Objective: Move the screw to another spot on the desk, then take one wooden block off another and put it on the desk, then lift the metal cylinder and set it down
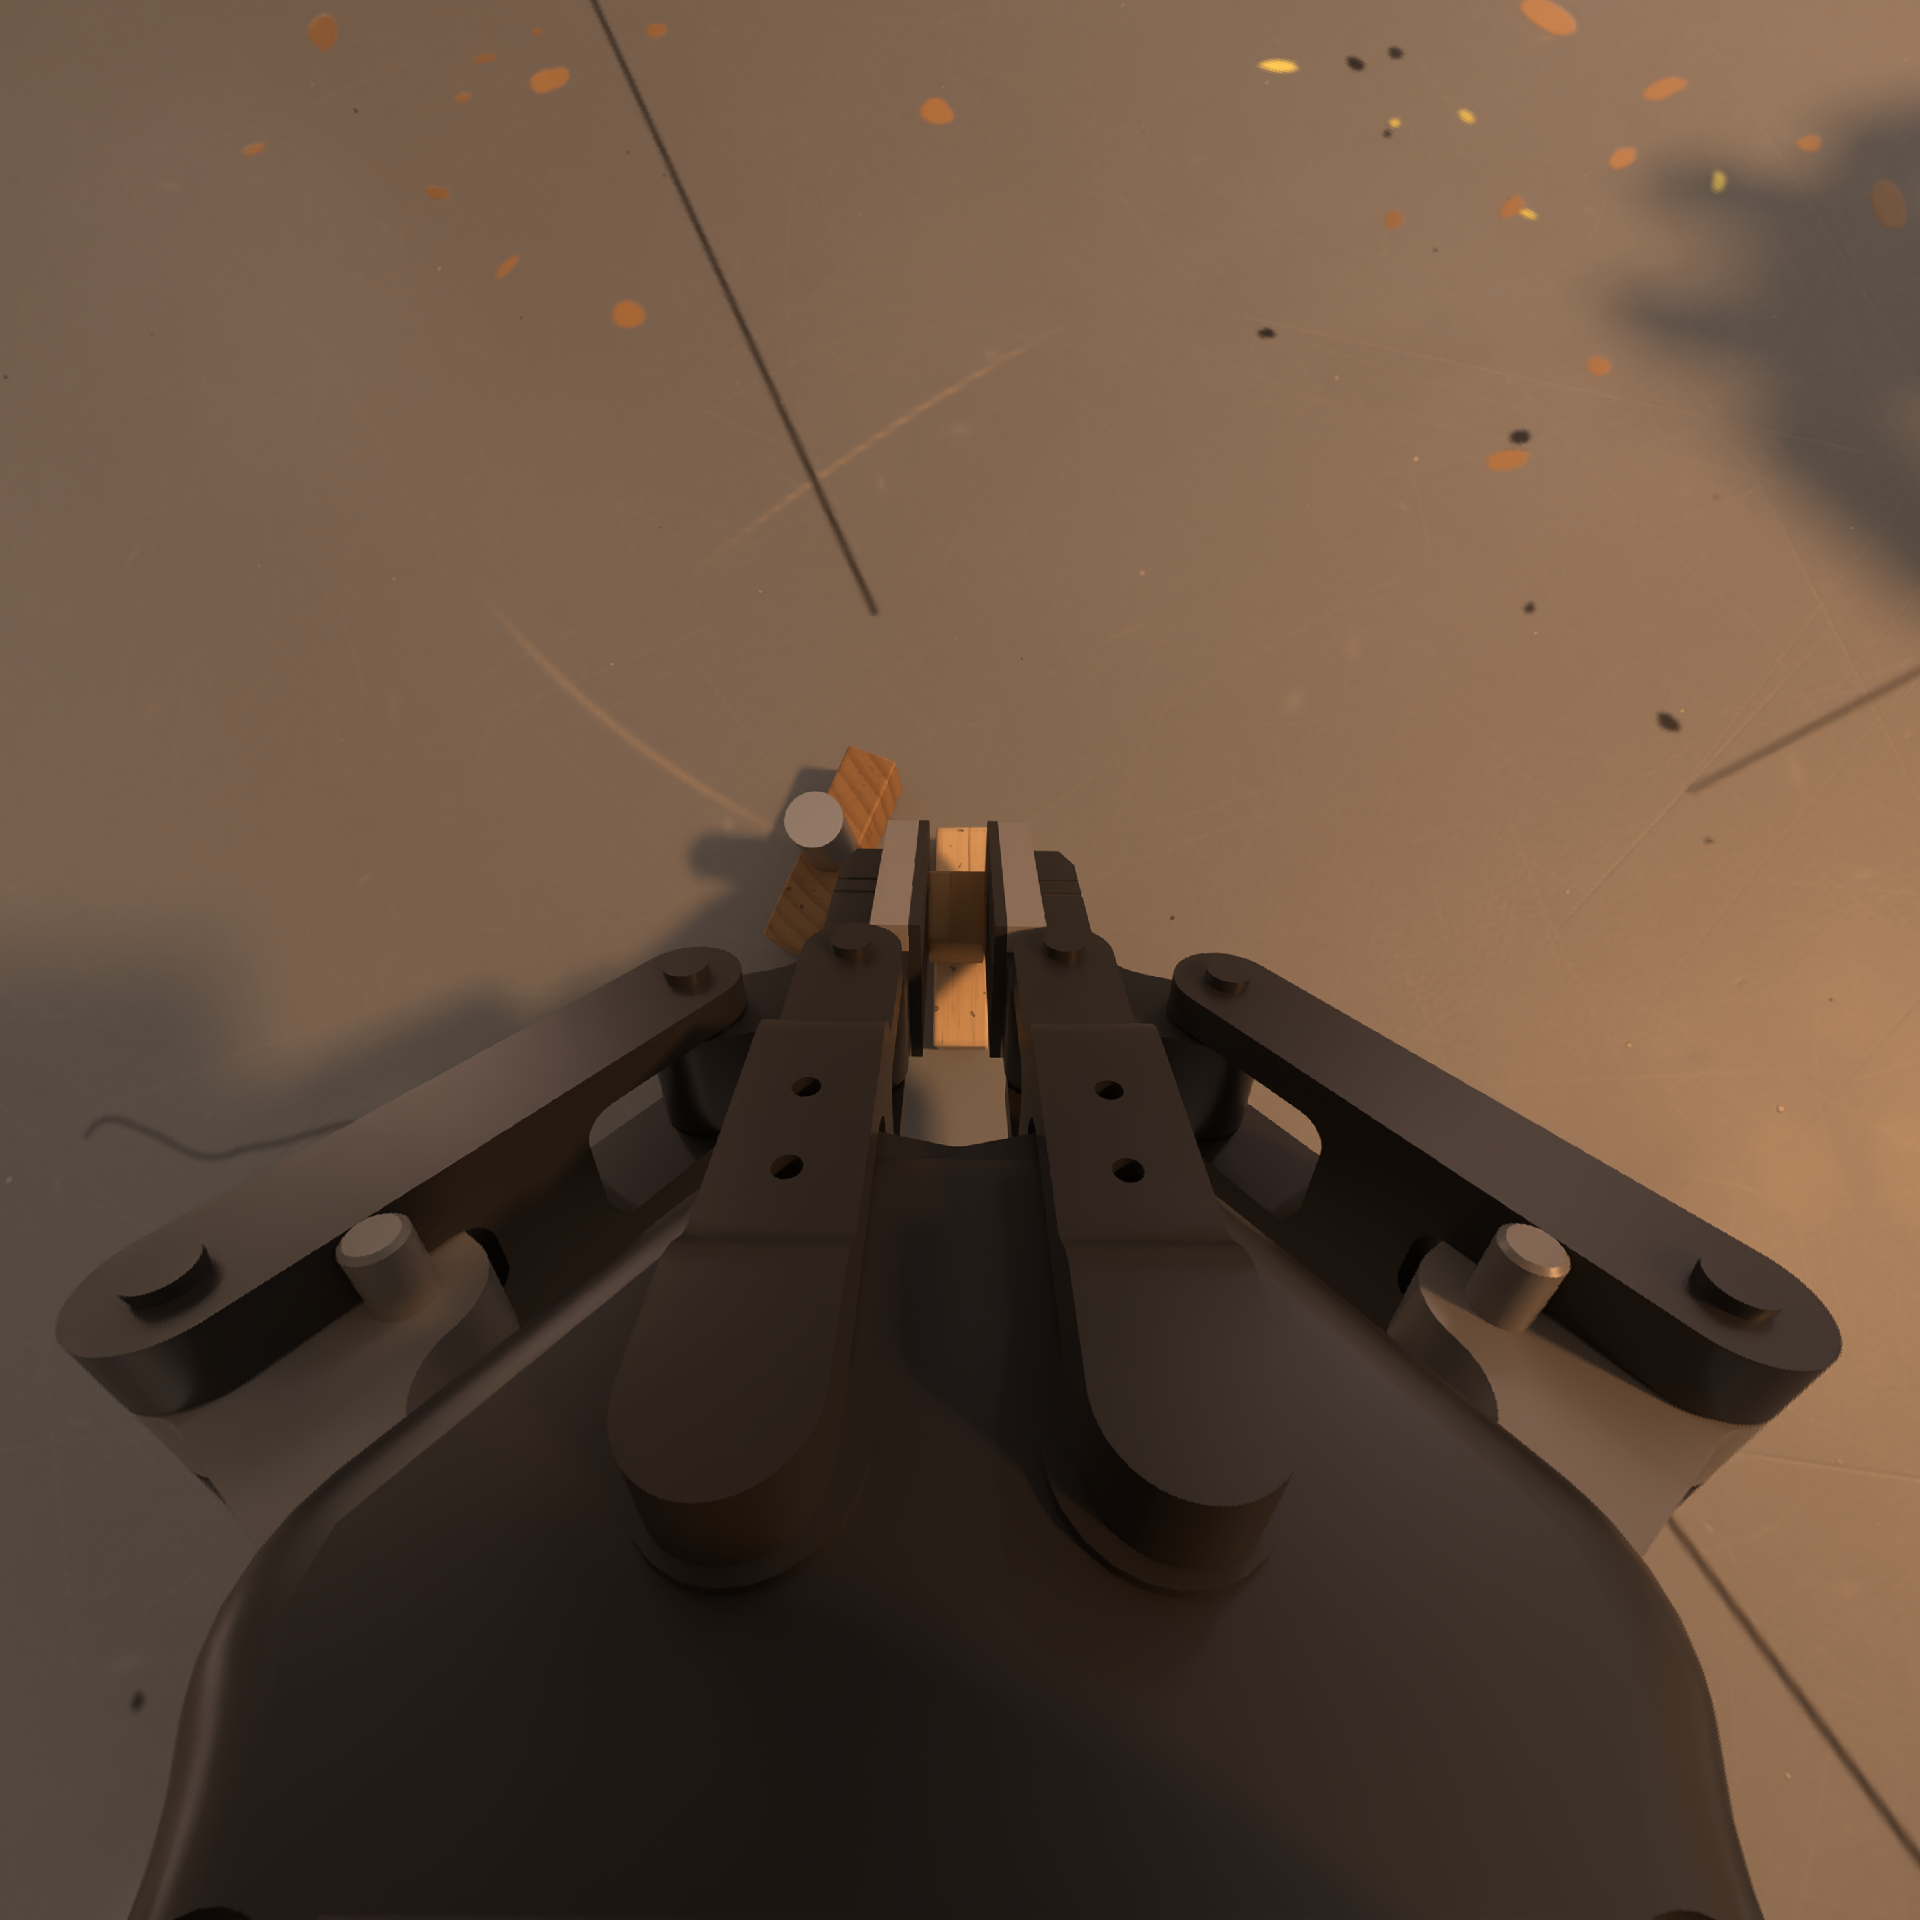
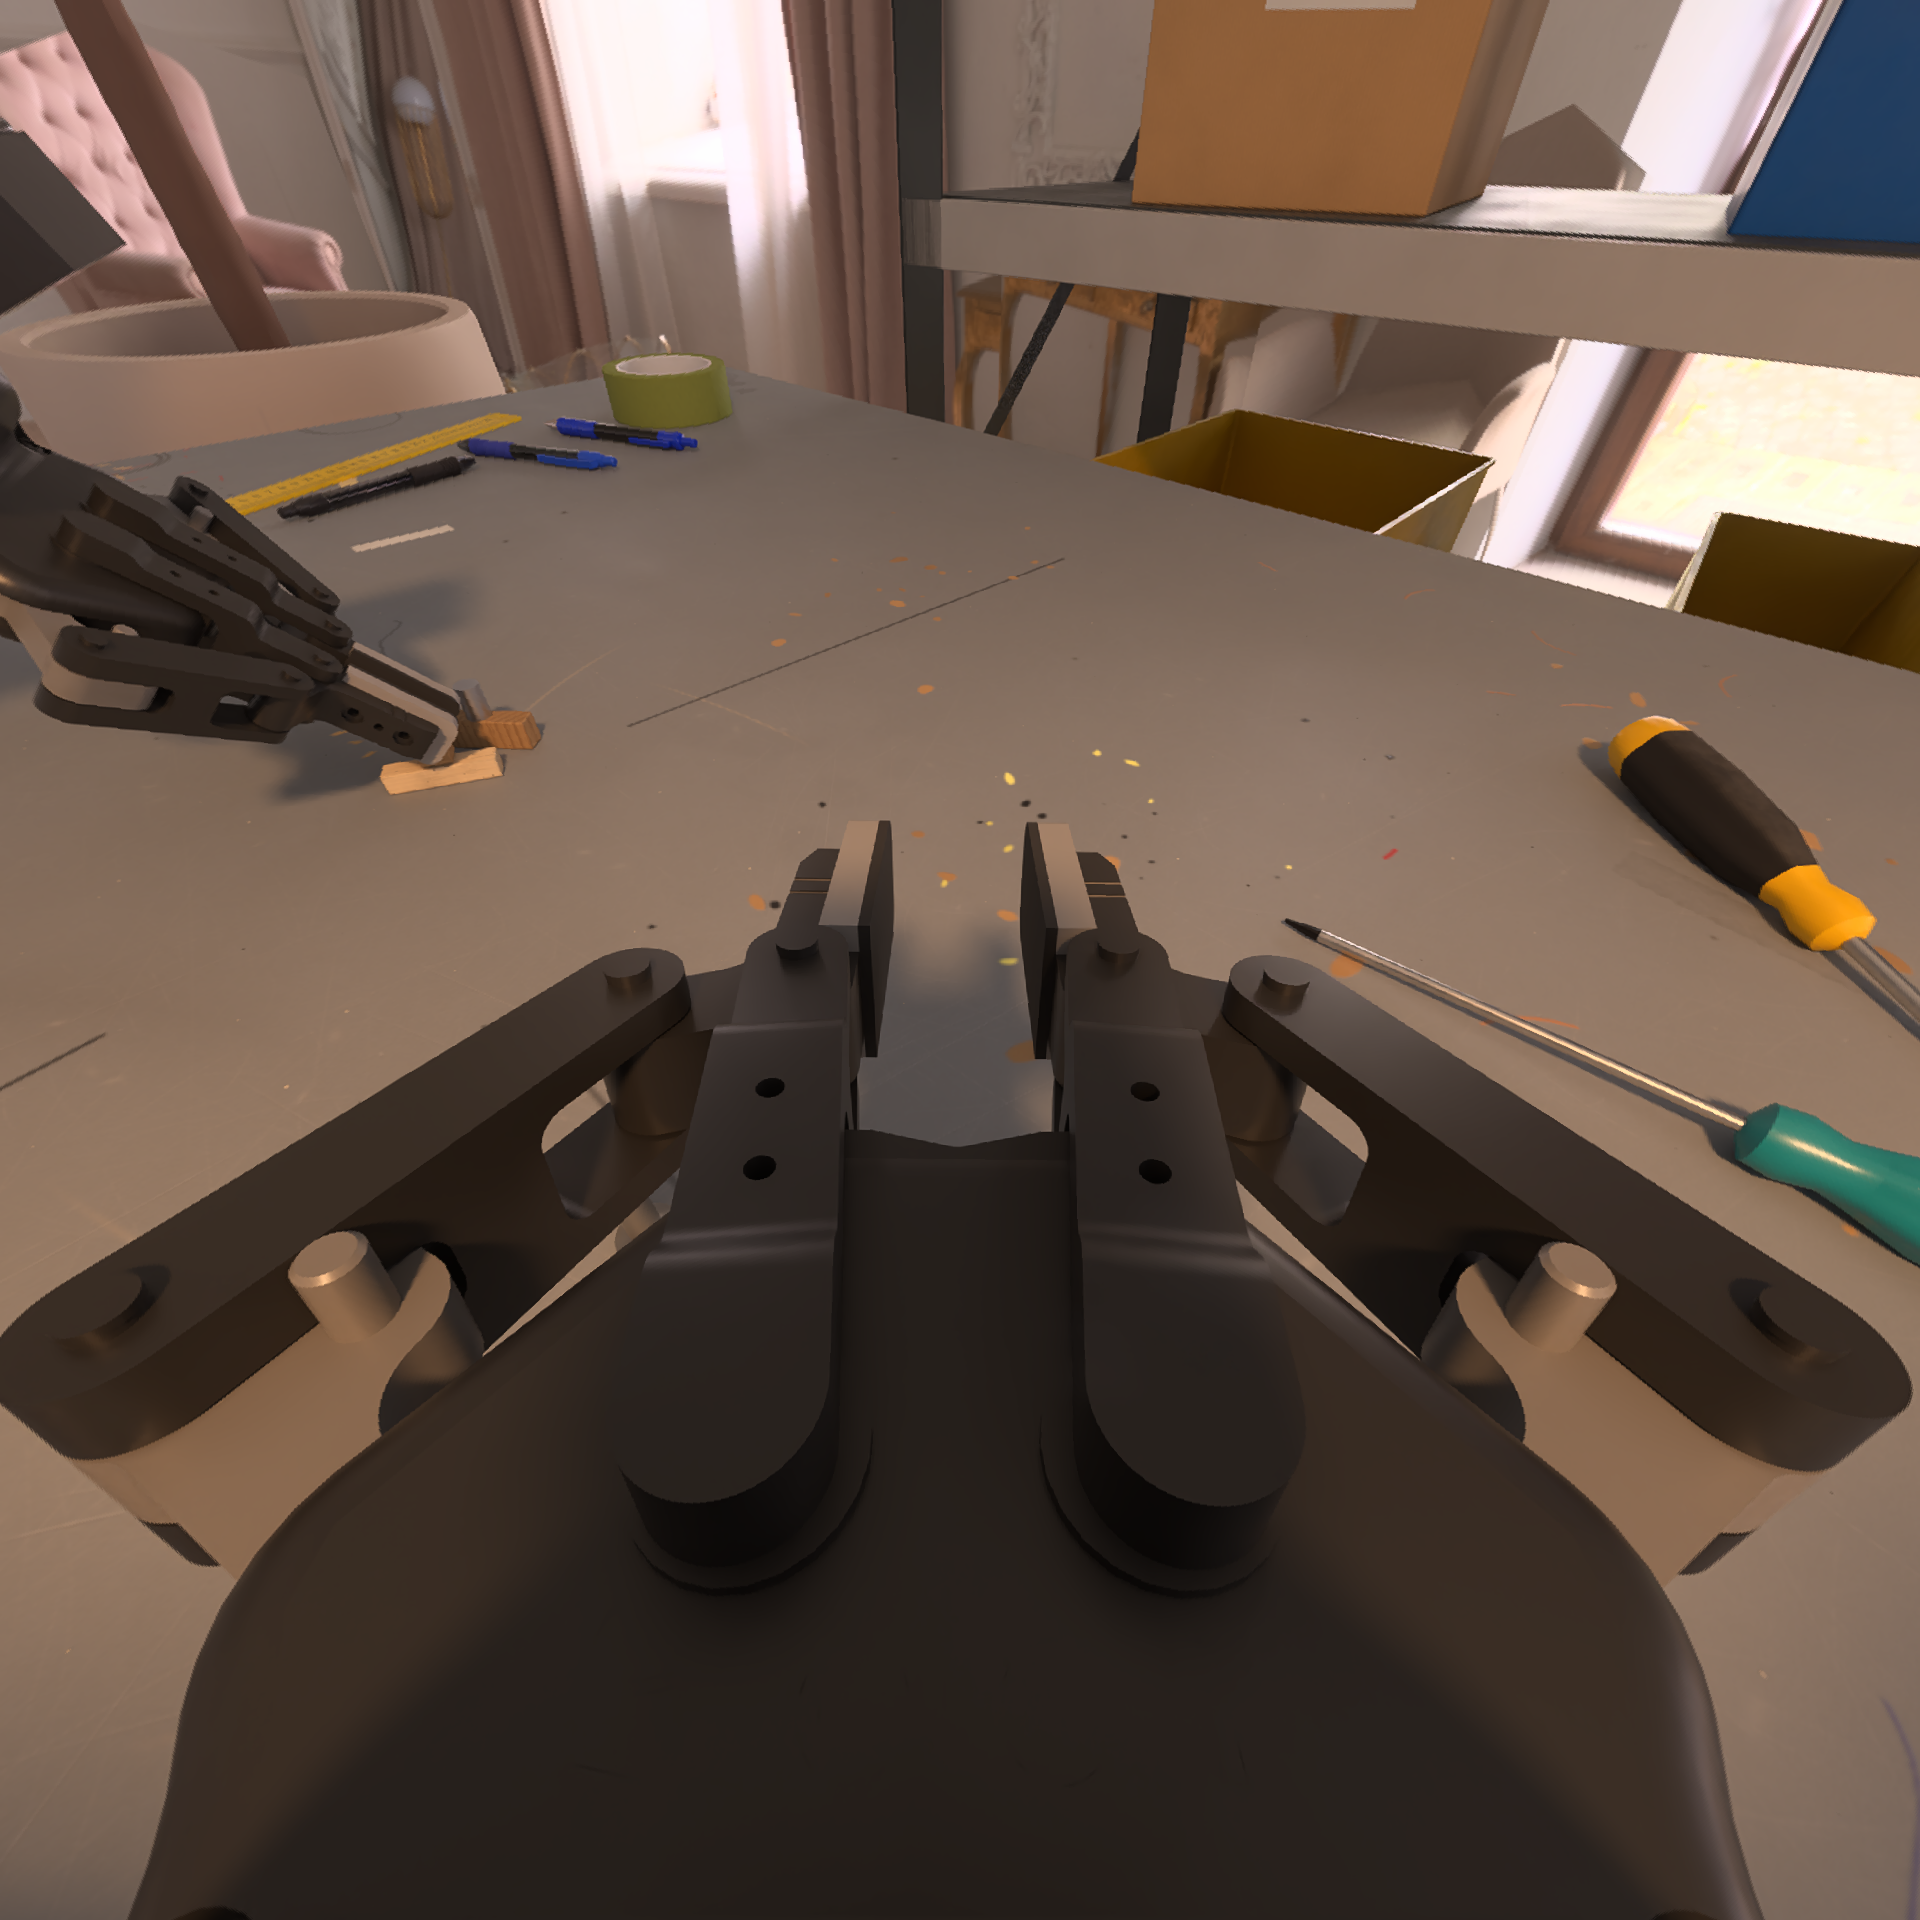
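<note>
Down on the counter (image 2: 1143, 644) at far left, the left claw (image 1: 958, 894) clenched a brown, stiff wooden block (image 1: 958, 997) by its flat sides, metal cylinder (image 1: 814, 823) just beside it, while the right claw (image 2: 956, 883) hung released.

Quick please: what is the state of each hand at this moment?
Left hand: closed on a brown wooden block, just above a light one lying flat on the desk.
Right hand: open, holding nothing, above the desk.
</note>
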Motion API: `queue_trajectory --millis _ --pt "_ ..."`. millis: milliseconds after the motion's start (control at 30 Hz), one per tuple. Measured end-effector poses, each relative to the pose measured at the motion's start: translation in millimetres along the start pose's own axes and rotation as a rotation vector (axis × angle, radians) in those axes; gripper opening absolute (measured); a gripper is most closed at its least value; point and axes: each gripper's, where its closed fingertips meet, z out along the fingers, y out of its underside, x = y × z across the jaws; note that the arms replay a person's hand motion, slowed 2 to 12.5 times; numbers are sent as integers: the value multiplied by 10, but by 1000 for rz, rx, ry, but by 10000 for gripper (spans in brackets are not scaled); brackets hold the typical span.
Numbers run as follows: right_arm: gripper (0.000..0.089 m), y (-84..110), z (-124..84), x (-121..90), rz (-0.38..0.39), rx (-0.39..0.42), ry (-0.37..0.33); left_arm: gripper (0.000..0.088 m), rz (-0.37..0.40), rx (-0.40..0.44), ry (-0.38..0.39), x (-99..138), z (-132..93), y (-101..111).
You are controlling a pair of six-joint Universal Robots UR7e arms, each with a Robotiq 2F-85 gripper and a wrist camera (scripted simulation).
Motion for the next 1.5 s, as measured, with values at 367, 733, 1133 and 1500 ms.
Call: queue_trajectory --millis 367,733,1133,1500 --pt "226 13 10 -6 -3 -9 -2 96 4 35 -6 -5 -39 -47" --pt "224 22 21 0 6 -15 -7 96 -4 108 7 -28 -131 -168" --pt "217 25 35 11 18 -14 -12 96 -16 156 -11 -147 -250 -270" --pt "213 31 46 16 27 -18 -17 96 -2 193 -20 -229 -373 -350"
